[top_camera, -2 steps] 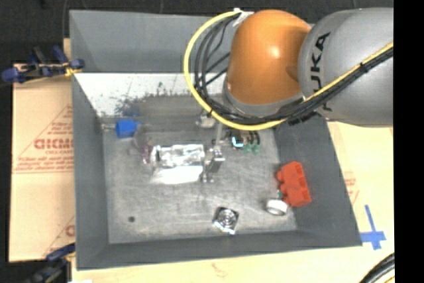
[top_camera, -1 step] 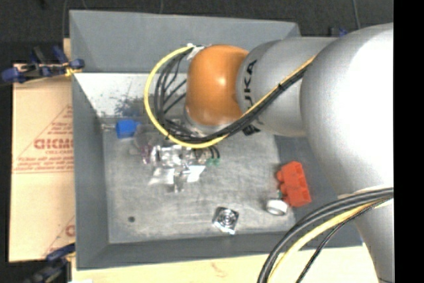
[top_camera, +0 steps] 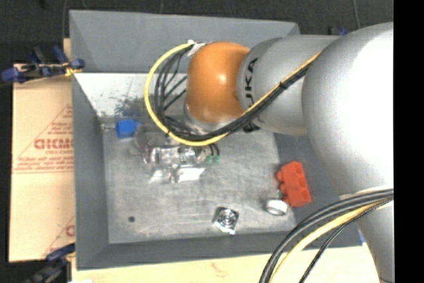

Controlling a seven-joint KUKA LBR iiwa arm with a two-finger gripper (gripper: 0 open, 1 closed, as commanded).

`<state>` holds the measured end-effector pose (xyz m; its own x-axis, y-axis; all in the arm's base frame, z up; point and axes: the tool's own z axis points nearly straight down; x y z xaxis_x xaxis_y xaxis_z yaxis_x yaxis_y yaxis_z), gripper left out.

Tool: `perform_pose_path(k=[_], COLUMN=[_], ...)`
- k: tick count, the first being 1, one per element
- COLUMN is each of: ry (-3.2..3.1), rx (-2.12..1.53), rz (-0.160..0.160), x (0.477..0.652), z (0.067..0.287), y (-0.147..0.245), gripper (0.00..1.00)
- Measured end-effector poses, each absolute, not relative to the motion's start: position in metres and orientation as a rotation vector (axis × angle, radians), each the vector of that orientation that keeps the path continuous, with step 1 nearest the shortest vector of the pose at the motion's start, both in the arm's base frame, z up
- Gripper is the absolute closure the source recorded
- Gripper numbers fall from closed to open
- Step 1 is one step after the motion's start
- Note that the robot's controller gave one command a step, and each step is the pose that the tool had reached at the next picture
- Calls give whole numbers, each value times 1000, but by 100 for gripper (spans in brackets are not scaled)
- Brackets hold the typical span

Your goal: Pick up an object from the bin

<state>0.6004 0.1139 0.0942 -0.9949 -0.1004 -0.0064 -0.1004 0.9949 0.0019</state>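
Note:
My gripper (top_camera: 173, 159) hangs low over the left middle of the bin floor, under the arm's orange cover. A small white flat piece (top_camera: 189, 174) lies right below it, touching or nearly touching it. A blue block (top_camera: 126, 128) sits just to the upper left of the gripper, near the bin's left wall. A small green-tipped thing (top_camera: 212, 158) shows at the gripper's right side, partly hidden by the arm.
A red toy brick (top_camera: 293, 183) lies at the right of the bin with a small white cap (top_camera: 277, 207) beside it. A shiny square metal piece (top_camera: 226, 219) rests near the front wall. The arm covers the bin's upper right.

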Motion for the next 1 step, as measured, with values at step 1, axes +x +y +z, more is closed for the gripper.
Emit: perform_pose_path(k=[1], ry=[3126], rx=[-215], rz=[-3], x=[604], z=[204], y=[109], gripper=[100])
